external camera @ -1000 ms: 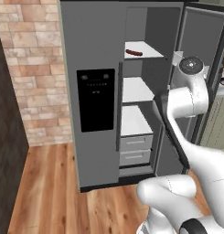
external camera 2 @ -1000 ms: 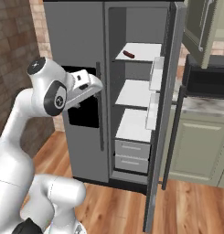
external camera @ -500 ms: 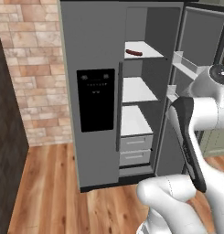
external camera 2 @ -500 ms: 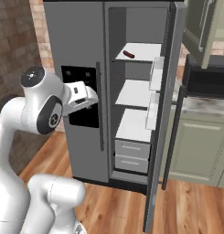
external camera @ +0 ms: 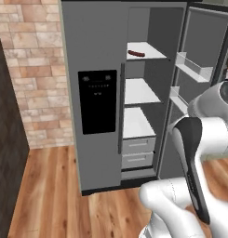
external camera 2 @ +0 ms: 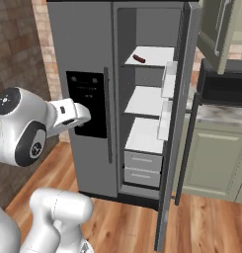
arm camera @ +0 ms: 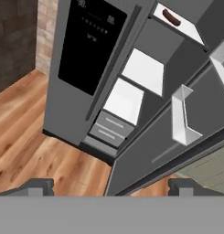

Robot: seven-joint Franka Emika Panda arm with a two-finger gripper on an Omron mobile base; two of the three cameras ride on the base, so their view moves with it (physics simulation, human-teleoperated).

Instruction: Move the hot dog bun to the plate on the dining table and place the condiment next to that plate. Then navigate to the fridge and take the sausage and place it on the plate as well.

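The grey fridge (external camera: pixel 94 42) stands with its right door swung open. The slim dark red sausage (external camera: pixel 136 54) lies on the top white shelf, also seen as the sausage (external camera 2: pixel 139 59) and the sausage (arm camera: pixel 171 17). My gripper (arm camera: pixel 111 188) is open, with nothing between its fingertips (arm camera: pixel 38 186). It hangs well back from the fridge (arm camera: pixel 67 91) and looks at it on a tilt. My hand (external camera 2: pixel 68 112) is in front of the black dispenser panel (external camera 2: pixel 88 101). The hot dog bun, plate, dining table and condiment are out of view.
The open fridge door (external camera 2: pixel 173 148) carries white door bins (arm camera: pixel 184 121). Two drawers (external camera: pixel 138 152) sit under the lower shelves. A brick wall (external camera: pixel 36 69) is to the left, and a green cabinet (external camera 2: pixel 216 158) with a black microwave (external camera 2: pixel 226 86) to the right. Wooden floor (external camera: pixel 55 195) lies in front.
My arm has swung back and lower, away from the fridge opening. The gripper stays open. The fridge and sausage have not moved.
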